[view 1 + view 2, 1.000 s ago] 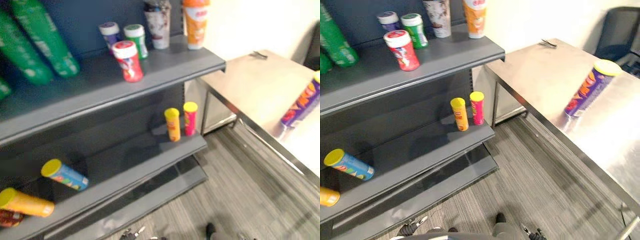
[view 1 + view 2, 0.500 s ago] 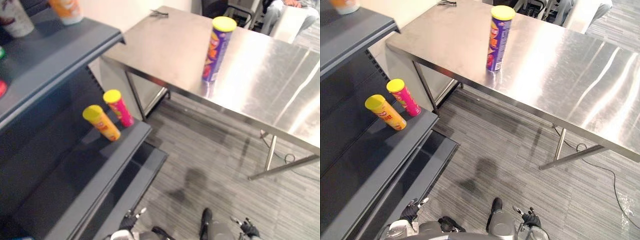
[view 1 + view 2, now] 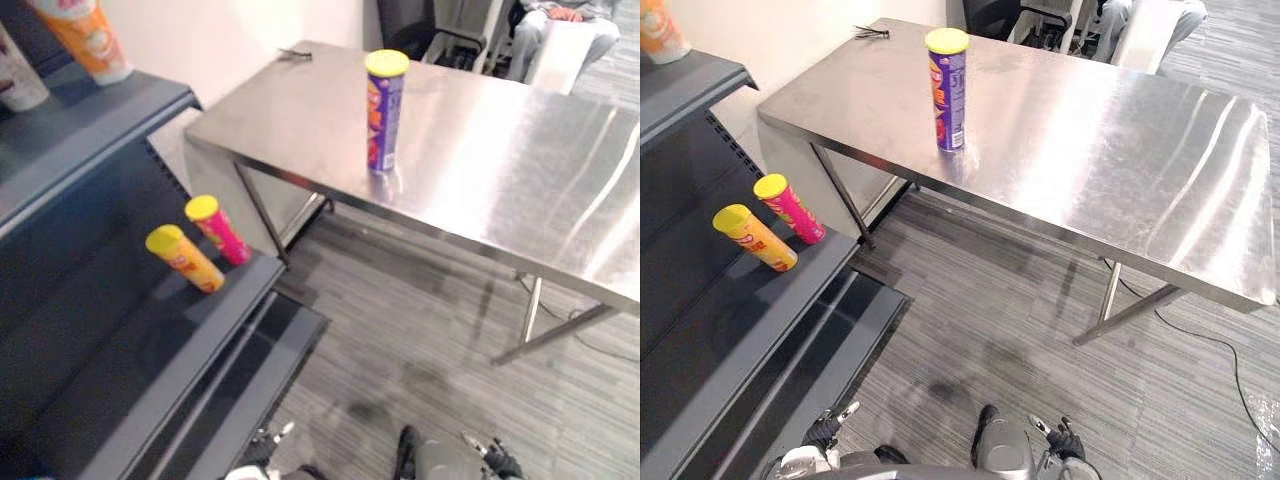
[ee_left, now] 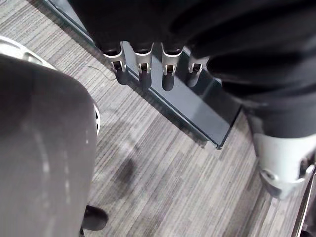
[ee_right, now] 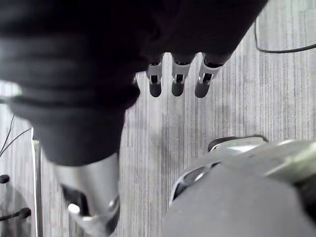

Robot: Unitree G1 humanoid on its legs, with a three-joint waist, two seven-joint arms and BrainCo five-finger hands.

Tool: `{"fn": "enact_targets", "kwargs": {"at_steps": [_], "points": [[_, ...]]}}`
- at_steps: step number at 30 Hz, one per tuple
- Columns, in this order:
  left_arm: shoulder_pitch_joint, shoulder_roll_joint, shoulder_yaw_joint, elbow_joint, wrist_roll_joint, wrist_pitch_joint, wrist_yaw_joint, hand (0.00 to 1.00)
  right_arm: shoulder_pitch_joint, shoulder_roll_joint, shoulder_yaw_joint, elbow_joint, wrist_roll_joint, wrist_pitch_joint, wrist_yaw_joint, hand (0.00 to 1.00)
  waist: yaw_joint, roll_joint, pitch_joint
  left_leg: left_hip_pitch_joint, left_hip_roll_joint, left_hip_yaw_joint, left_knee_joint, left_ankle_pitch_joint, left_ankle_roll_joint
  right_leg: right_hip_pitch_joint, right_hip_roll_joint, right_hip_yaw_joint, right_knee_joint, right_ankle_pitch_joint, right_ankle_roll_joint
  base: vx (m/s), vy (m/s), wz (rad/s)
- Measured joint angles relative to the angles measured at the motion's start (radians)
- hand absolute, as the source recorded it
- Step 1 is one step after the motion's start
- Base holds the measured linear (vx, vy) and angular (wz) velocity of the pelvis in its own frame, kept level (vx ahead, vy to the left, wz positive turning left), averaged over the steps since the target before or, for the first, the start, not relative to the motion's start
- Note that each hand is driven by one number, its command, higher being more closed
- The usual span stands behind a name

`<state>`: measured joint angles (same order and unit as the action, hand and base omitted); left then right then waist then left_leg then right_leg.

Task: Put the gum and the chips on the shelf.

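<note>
A tall purple chips can (image 3: 385,110) with a yellow lid stands upright on the steel table (image 3: 1120,150), near its front left part. The dark grey shelf (image 3: 110,340) stands to the left of the table. My left hand (image 4: 143,64) hangs low over the carpet by the shelf's base, fingers straight, holding nothing; it also shows at the bottom of the right eye view (image 3: 825,432). My right hand (image 5: 177,79) hangs low on the other side, fingers relaxed and empty. Both hands are far below the can.
On the shelf's lower board stand an orange can (image 3: 185,258) and a pink can (image 3: 218,229), both yellow-lidded. An orange cup (image 3: 85,40) and a white cup (image 3: 15,80) stand on the upper board. A person (image 3: 560,30) sits behind the table. A small black thing (image 3: 295,52) lies at its far corner.
The camera has swung right, from the shelf towards the table, so the whole picture shifted. The chips can has stayed where it stood. Both hands remain low.
</note>
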<state>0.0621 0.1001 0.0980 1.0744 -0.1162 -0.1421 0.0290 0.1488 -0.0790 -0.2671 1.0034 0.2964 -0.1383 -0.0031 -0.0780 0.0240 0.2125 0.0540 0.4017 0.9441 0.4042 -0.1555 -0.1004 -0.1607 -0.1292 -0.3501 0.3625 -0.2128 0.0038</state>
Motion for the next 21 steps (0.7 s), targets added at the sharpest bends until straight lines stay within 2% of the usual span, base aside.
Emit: {"fn": "enact_targets", "kwargs": {"at_steps": [1,2,3,4,5,6,9,11,12,13,14,17,21], "points": [[0.002,-0.007,0.02,-0.002,-0.017,0.0,-0.005,0.0,0.005,-0.001,-0.002,0.015,0.022,-0.001,0.0,0.0,0.002,-0.003,-0.001,-0.018,0.046,-0.07,0.095,0.02,0.031,0.01,0.024,0.03,0.01,-0.006,-0.012,0.07,-0.254,-0.48],[0.005,-0.012,0.026,-0.005,-0.031,-0.001,-0.006,0.0,0.007,-0.002,-0.002,0.018,0.028,-0.003,-0.001,0.0,0.003,-0.007,-0.002,-0.04,0.055,-0.128,0.144,0.035,0.054,0.017,0.029,0.043,0.014,-0.004,-0.018,0.08,-0.228,-1.01],[0.005,-0.026,0.022,-0.023,-0.038,-0.003,-0.01,0.0,0.004,-0.023,-0.009,0.035,0.034,-0.007,-0.001,0.0,0.013,-0.018,0.004,-0.095,-0.025,-0.388,0.154,-0.004,0.004,0.036,0.037,0.112,0.007,-0.015,-0.026,0.08,-0.132,-0.88],[0.004,-0.028,0.022,-0.022,-0.038,-0.004,-0.012,0.0,0.003,-0.027,-0.011,0.039,0.035,-0.007,-0.001,0.0,0.012,-0.016,0.004,-0.1,-0.035,-0.417,0.152,-0.01,0.0,0.04,0.037,0.121,0.003,-0.015,-0.025,0.08,-0.045,-1.14],[0.006,-0.034,0.021,-0.019,-0.038,-0.004,-0.014,0.0,0.004,-0.036,-0.039,0.051,0.036,-0.008,-0.001,0.0,0.012,-0.009,0.002,-0.108,-0.088,-0.495,0.134,-0.022,-0.008,0.062,0.043,0.154,-0.013,-0.013,-0.023,0.07,-0.009,-0.67],[0.01,-0.036,0.021,-0.02,-0.037,-0.006,-0.014,0.0,0.007,-0.04,-0.049,0.061,0.036,-0.008,-0.002,0.0,0.012,-0.008,0.001,-0.108,-0.108,-0.513,0.116,-0.023,-0.006,0.072,0.046,0.171,-0.017,-0.013,-0.023,0.09,0.0,-0.84],[0.011,-0.041,0.022,-0.022,-0.035,-0.022,-0.014,0.0,0.029,-0.042,-0.084,0.075,0.036,-0.007,-0.001,0.0,0.018,0.001,-0.002,-0.153,-0.176,-0.646,-0.033,-0.014,-0.019,0.092,0.077,0.232,-0.04,-0.011,-0.018,0.12,0.06,-0.7],[0.006,-0.043,0.022,-0.02,-0.034,-0.023,-0.013,0.0,0.033,-0.042,-0.105,0.077,0.037,-0.007,-0.001,0.0,0.031,0.004,-0.004,-0.158,-0.213,-0.743,-0.133,0.002,-0.025,0.095,0.091,0.281,-0.045,-0.007,0.007,0.16,0.134,-0.72],[0.006,-0.044,0.023,-0.018,-0.033,-0.022,-0.013,0.0,0.032,-0.042,-0.114,0.077,0.037,-0.008,-0.001,0.0,0.031,0.007,-0.006,-0.157,-0.221,-0.762,-0.154,0.019,-0.025,0.095,0.095,0.294,-0.043,-0.01,0.014,0.2,0.197,-0.74],[0.006,-0.05,0.024,-0.007,-0.03,-0.022,-0.012,0.0,0.033,-0.045,-0.121,0.076,0.037,-0.011,-0.001,0.0,0.032,0.02,-0.014,-0.152,-0.233,-0.779,-0.186,0.073,-0.019,0.093,0.099,0.318,-0.033,-0.021,0.033,0.21,0.234,-0.62],[0.004,-0.045,0.026,0.0,-0.028,-0.022,-0.012,0.0,0.034,-0.039,-0.128,0.077,0.037,-0.014,0.0,0.0,0.033,0.004,-0.02,-0.13,-0.256,-0.765,-0.192,0.078,-0.006,0.096,0.08,0.348,-0.021,-0.028,0.048,0.22,0.246,-0.53],[0.003,-0.033,0.026,0.016,-0.019,-0.022,-0.013,0.0,0.039,-0.002,-0.163,0.09,0.037,-0.013,0.01,0.0,0.031,-0.012,-0.042,-0.122,-0.296,-0.735,-0.191,0.043,0.029,0.115,0.037,0.367,-0.071,-0.017,0.071,0.23,0.286,-0.16],[-0.001,-0.019,0.025,0.023,-0.008,-0.022,-0.013,0.0,0.021,0.012,-0.2,0.112,0.036,-0.013,0.011,0.0,0.04,-0.02,-0.053,-0.111,-0.325,-0.691,-0.195,0.018,0.058,0.132,0.009,0.405,-0.13,0.006,0.106,0.16,0.194,-0.26]]}}
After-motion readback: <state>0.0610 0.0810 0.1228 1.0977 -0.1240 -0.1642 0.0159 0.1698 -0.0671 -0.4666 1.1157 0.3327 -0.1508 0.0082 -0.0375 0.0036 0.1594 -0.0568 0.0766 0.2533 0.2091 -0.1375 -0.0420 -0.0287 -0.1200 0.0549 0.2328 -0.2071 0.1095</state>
